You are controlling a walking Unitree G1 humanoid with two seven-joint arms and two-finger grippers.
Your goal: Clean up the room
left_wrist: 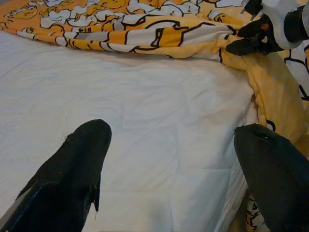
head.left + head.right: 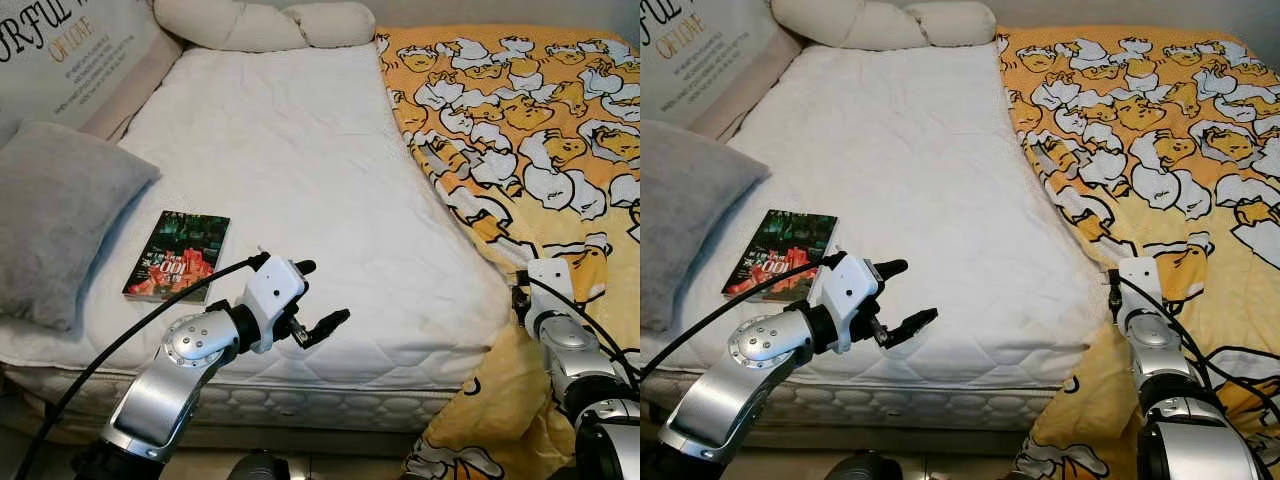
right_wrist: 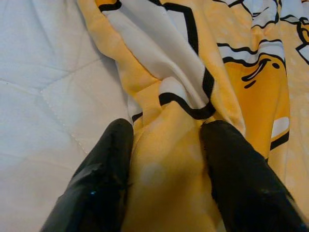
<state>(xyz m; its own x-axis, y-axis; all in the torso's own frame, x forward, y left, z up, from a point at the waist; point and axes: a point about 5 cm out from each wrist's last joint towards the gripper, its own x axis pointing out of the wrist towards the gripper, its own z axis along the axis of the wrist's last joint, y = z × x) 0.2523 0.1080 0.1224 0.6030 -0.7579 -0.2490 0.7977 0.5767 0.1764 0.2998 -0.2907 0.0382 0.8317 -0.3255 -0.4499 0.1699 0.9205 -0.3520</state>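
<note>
Both arms are built of silver metal segments with round, disc-shaped joints set with small screws, and each ends in a white block-shaped wrist housing just behind the fingers. A black cable (image 2: 150, 315) runs along the left arm to the housing behind the left gripper (image 2: 318, 298), and thinner black cables loop beside the right arm behind the right gripper (image 1: 246, 36). The fingers (image 3: 104, 179) are long, matt black and rounded at the tips.

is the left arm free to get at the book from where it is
Probably yes. The left gripper hovers open over the bare mattress, holding nothing, and the book lies flat just beside it near the bed's front edge with nothing between them. The grey pillow sits beyond the book.
</note>
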